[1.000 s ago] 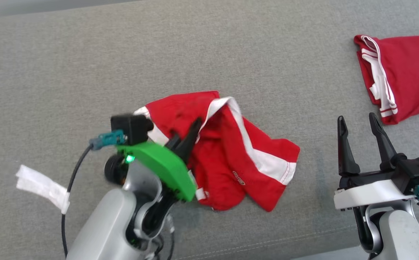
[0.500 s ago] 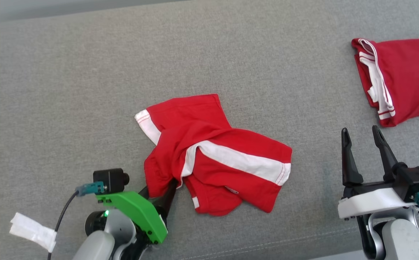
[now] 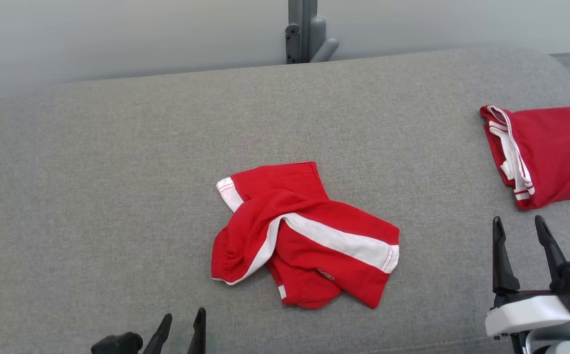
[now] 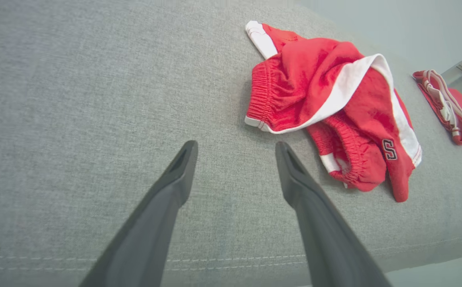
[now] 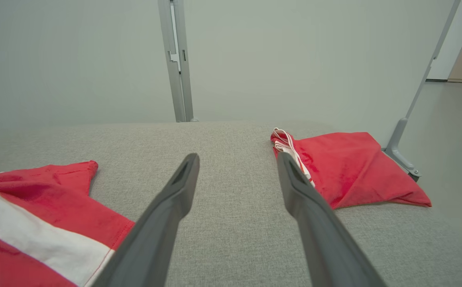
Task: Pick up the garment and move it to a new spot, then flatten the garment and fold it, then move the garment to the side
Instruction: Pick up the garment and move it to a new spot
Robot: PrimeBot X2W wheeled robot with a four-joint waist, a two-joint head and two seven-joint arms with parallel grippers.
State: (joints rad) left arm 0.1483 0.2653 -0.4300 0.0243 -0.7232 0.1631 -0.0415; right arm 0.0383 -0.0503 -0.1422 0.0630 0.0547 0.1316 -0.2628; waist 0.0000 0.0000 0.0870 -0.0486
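Mid-cushion garment [image 3: 309, 236]: red shorts, crumpled, on grey cushion [image 3: 93, 196].
left tool [image 3: 185, 314]: released, empty, over bare cushion.
right tool [image 3: 518, 220]: released, empty.
key relation: we judge left tool nearer; garment lies ahead-right of it, long axis far-left to near-right.
left wrist extra: we get elastic waistband [image 4: 260, 95], S logo [image 4: 389, 148]; unreadable from head.

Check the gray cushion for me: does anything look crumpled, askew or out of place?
Yes: the red-and-white shorts lie in a crumpled heap in the middle of the gray cushion, one leg flopped over the other and the waistband bunched, so they are not flat. The folded red garment at the right looks tidy.
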